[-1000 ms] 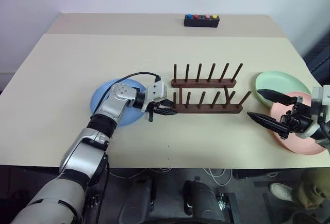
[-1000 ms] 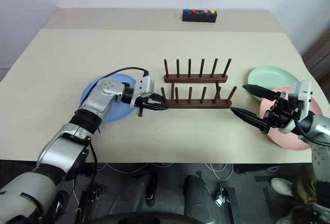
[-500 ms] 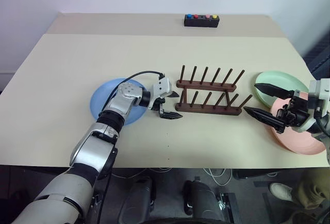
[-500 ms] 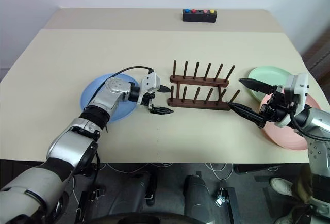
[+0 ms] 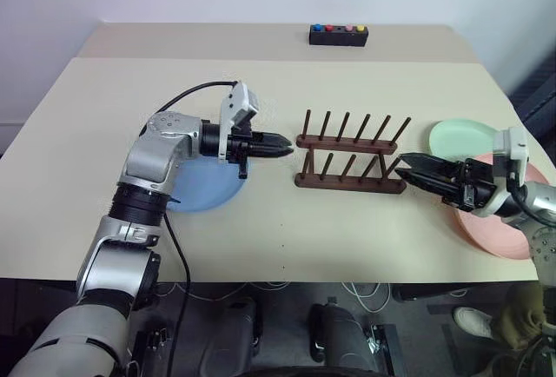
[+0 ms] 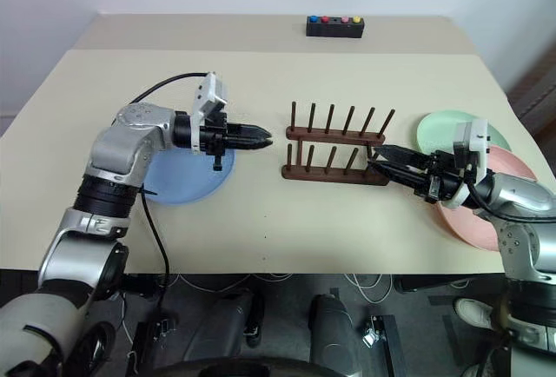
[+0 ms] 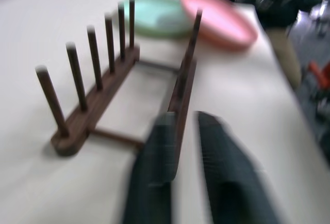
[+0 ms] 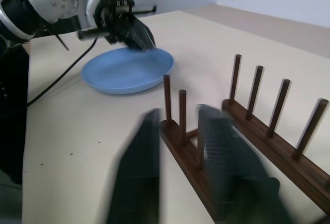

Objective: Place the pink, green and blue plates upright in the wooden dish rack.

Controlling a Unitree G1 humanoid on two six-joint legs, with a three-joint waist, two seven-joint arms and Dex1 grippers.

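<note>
Fingers slightly apart on both. Left gripper held level above the tabletop, pointing at the wooden dish rack. Right gripper level, tips at the rack's other end.

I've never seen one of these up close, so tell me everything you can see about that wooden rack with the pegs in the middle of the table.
The wooden dish rack is dark brown: two parallel base rails joined by thin crossbars, each rail with six slim pegs that lean slightly. It stands on the beige table, empty, no plate in it. The right gripper is at its near right end; whether they touch cannot be told.
</note>
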